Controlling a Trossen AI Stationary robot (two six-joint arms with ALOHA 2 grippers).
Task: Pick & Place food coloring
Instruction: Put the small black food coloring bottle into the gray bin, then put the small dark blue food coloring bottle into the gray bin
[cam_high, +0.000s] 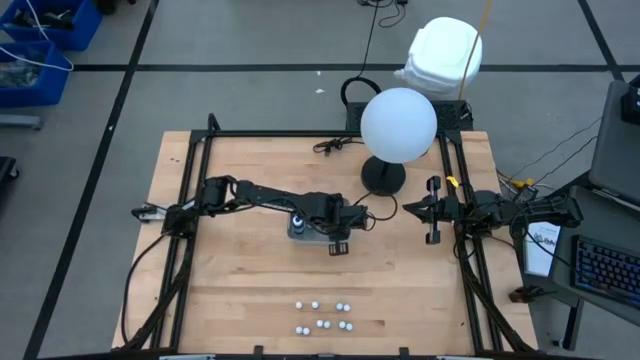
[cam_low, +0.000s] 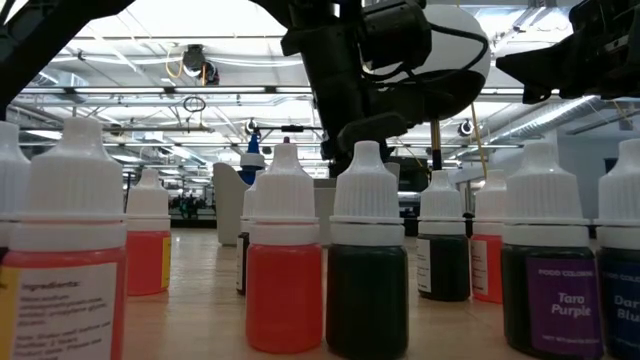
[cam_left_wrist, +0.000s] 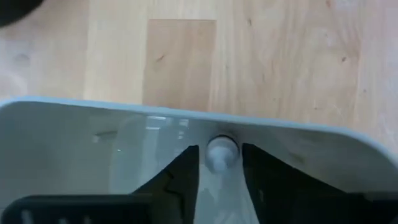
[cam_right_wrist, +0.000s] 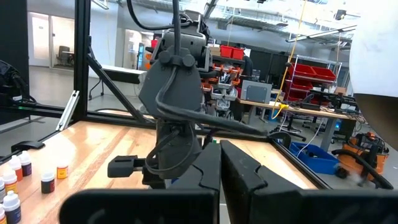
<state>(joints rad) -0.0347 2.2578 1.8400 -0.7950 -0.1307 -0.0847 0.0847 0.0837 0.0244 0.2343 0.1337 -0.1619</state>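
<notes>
We see the left gripper (cam_left_wrist: 219, 177) down inside the clear tray (cam_high: 300, 232) at the table's (cam_high: 240, 290) middle, its fingers parted on either side of a white-capped dropper bottle (cam_left_wrist: 221, 151), with slight gaps showing. More bottles (cam_high: 322, 316) stand grouped near the table's front edge. The right gripper (cam_right_wrist: 219, 163) waits at the right side, fingers closed on nothing.
</notes>
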